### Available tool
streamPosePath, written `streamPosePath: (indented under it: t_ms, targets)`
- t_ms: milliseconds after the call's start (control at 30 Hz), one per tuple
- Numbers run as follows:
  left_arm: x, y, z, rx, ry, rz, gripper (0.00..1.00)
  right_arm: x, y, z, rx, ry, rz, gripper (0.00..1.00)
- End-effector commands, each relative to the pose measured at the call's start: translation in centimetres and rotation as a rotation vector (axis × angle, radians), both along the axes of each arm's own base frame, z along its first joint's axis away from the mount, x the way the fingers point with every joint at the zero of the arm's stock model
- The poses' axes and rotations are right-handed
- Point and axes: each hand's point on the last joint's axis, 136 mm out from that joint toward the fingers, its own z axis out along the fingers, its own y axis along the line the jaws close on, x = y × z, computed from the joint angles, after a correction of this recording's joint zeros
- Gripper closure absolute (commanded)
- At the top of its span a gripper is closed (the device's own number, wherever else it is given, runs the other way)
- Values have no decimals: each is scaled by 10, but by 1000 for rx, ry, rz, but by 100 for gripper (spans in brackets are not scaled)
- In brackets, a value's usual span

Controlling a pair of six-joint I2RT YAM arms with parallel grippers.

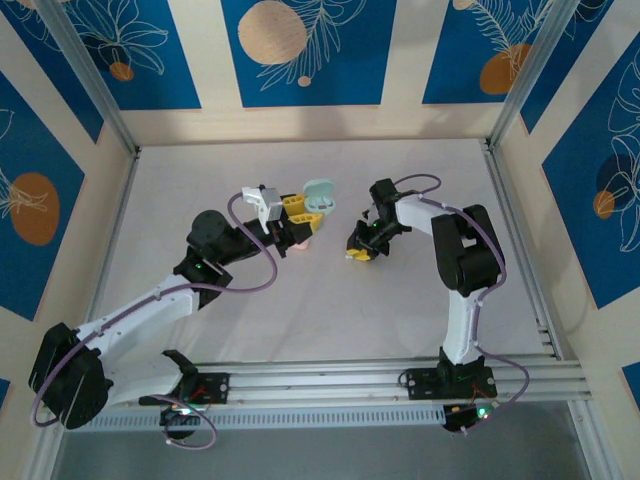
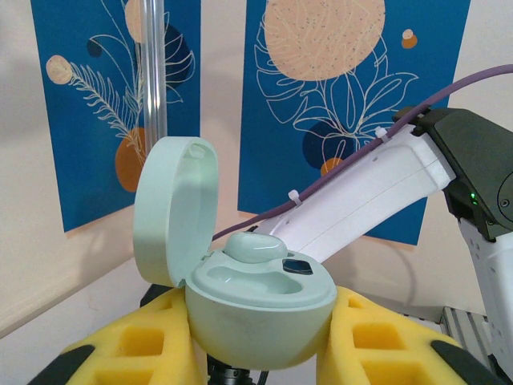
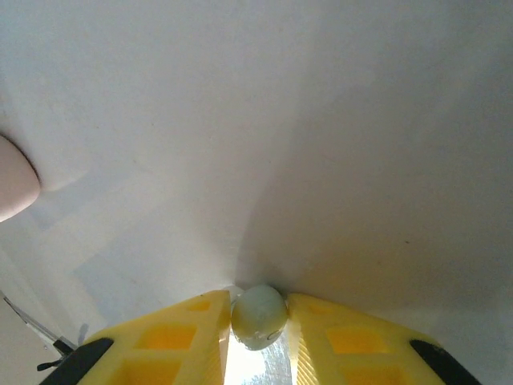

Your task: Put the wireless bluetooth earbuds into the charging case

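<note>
White tabletop (image 1: 400, 300), blue leafy walls (image 1: 310, 50). The right tool (image 3: 257, 343) pinches a mint earbud (image 3: 258, 313) between its fingers (image 3: 180, 341); the left tool (image 2: 260, 365) clamps the open case (image 2: 256, 317). I'd lift clear, then lower squarely into its empty socket (image 2: 276, 282).

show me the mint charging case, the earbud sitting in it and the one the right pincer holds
mint charging case (image 2: 256, 325), left wrist view, front of its lower shell
earbud in the case (image 2: 255, 247), left wrist view, its rounded top
pinched earbud (image 3: 259, 314), right wrist view, its middle

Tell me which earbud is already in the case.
The earbud seated in the open case; the other earbud is pinched in the right gripper.
</note>
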Motion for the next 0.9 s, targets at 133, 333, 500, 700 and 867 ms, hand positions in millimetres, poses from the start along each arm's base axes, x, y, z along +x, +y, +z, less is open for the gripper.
streamPosePath:
  t_ms: [133, 333, 500, 700, 867]
  targets:
    - [-3, -2, 6, -15, -17, -4, 75, 6, 16, -9, 30, -24, 37, 73]
    - [-3, -2, 5, -15, -15, -4, 75, 9, 20, -12, 20, -22, 35, 72]
    - [-2, -2, 6, -15, -14, -3, 75, 9, 23, -16, 13, -13, 36, 72]
    - [-2, -1, 6, -16, -13, -3, 75, 8, 25, -21, 0, -1, 42, 73]
    - [-2, -2, 5, -15, -11, -3, 75, 6, 24, -29, -26, 12, 45, 73]
